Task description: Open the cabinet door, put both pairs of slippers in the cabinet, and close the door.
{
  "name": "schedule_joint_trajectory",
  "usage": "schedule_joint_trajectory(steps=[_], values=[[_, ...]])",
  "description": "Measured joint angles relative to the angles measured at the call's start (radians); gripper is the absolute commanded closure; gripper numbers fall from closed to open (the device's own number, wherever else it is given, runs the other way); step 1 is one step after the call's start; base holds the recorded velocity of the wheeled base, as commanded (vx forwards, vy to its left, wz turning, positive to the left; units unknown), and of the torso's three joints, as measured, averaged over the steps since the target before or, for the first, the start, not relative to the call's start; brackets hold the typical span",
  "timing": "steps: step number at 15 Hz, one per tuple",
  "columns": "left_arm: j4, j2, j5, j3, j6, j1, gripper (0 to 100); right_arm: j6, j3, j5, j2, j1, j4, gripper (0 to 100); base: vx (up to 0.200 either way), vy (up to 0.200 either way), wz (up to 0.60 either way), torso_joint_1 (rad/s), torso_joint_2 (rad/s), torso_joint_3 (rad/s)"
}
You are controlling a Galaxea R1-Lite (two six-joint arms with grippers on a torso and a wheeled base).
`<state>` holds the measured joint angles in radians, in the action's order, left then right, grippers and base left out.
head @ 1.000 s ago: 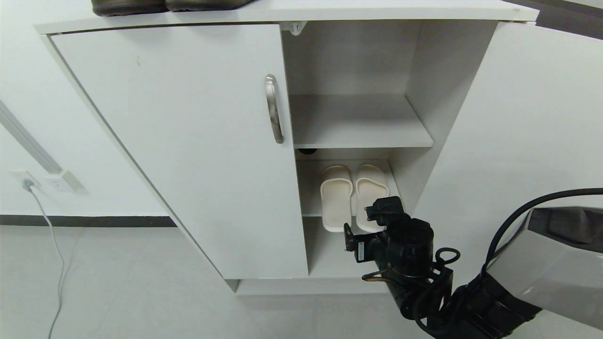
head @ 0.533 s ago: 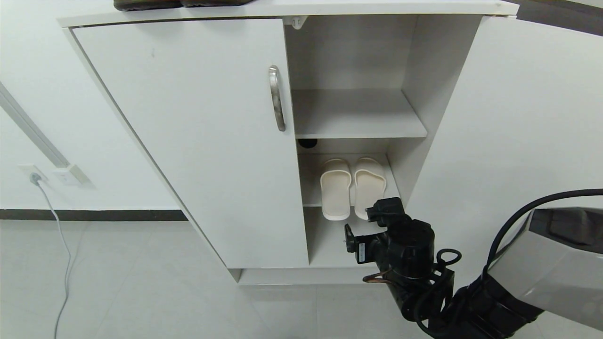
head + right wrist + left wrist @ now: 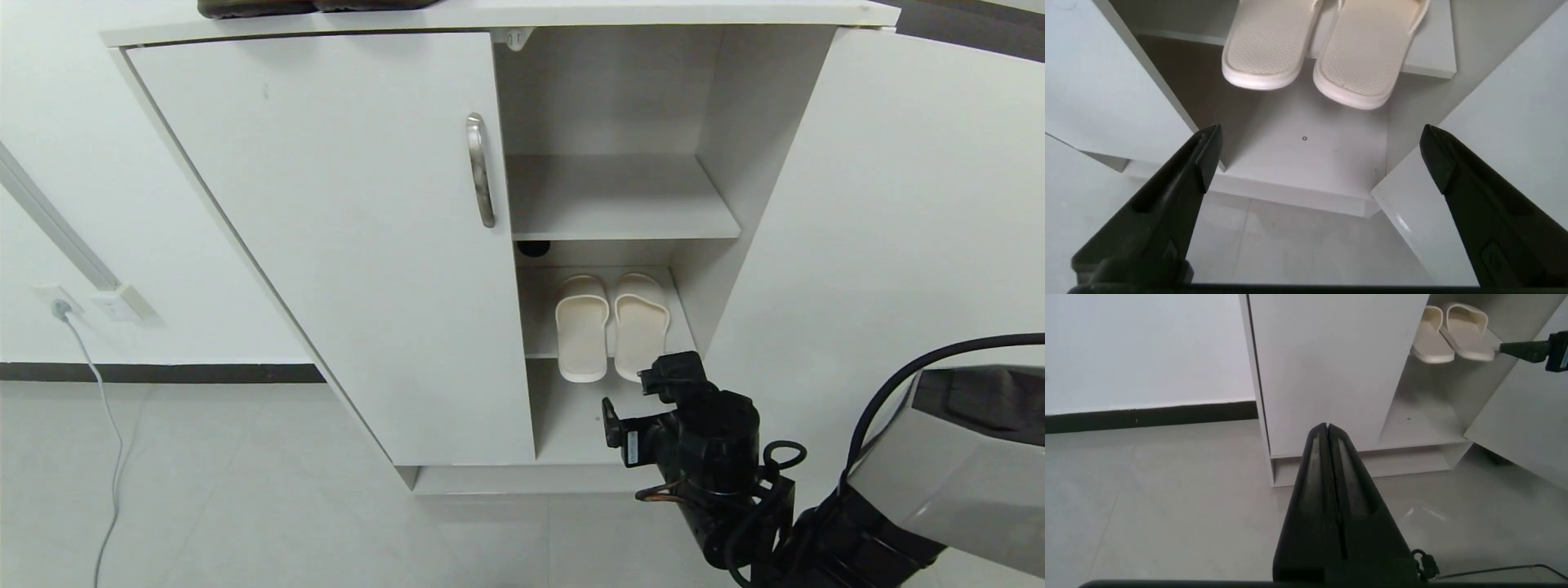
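Cream slippers (image 3: pixel 612 327) lay shelved inside the cabinet (image 3: pixel 326 245), right door (image 3: pixel 882 204) open. Dark pair (image 3: pixel 310 6) sat on top, likely not yet stowed. Right hand (image 3: pixel 637 390) gaped wide, empty; left hand (image 3: pixel 1327 434) pinched closed, empty.

white cabinet (image 3: pixel 326 245) stands on pale tiled floor (image 3: pixel 245 506); cream slippers (image 3: pixel 581 335) side by side on its lower shelf (image 3: pixel 535 318), near ends overhanging front edge; dark pair (image 3: pixel 253 6) on cabinet top (image 3: pixel 653 12).

R gripper (image 3: pixel 1319 147) jaws wide apart — L gripper (image 3: pixel 1327 434) pressed closed
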<state>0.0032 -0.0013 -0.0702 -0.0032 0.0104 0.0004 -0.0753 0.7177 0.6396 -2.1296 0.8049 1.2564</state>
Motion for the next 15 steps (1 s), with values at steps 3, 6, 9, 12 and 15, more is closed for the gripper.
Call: schedule_joint_trajectory(steps=[3, 6, 9, 12, 15], values=[[0.0, 0.0, 0.0, 0.0, 0.0, 0.001, 100, 0.001, -0.001, 0.0, -0.001, 0.002, 0.0, 0, 0.0, 0.0, 0.0, 0.0, 0.0, 0.0], [0.0, 0.0, 0.0, 0.0, 0.0, 0.001, 100, 0.001, -0.001, 0.0, -0.008, 0.002, 0.007, 0, 0.0, 0.0, 0.0, 0.002, 0.0, 0.067], [0.0, 0.0, 0.0, 0.0, 0.001, 0.001, 100, 0.003, -0.002, 0.0, -0.012, 0.005, 0.015, 0, 0.0, 0.0, 0.0, 0.002, 0.0, 0.173], [0.0, 0.0, 0.0, 0.0, 0.001, 0.001, 100, 0.003, -0.003, 0.0, -0.014, 0.006, 0.017, 0, 0.0, 0.0, 0.0, -0.001, 0.0, 0.198], [0.0, 0.0, 0.0, 0.0, 0.002, 0.001, 100, 0.003, -0.003, 0.0, -0.017, 0.007, 0.017, 0, 0.0, 0.0, 0.0, 0.002, 0.0, 0.196]])
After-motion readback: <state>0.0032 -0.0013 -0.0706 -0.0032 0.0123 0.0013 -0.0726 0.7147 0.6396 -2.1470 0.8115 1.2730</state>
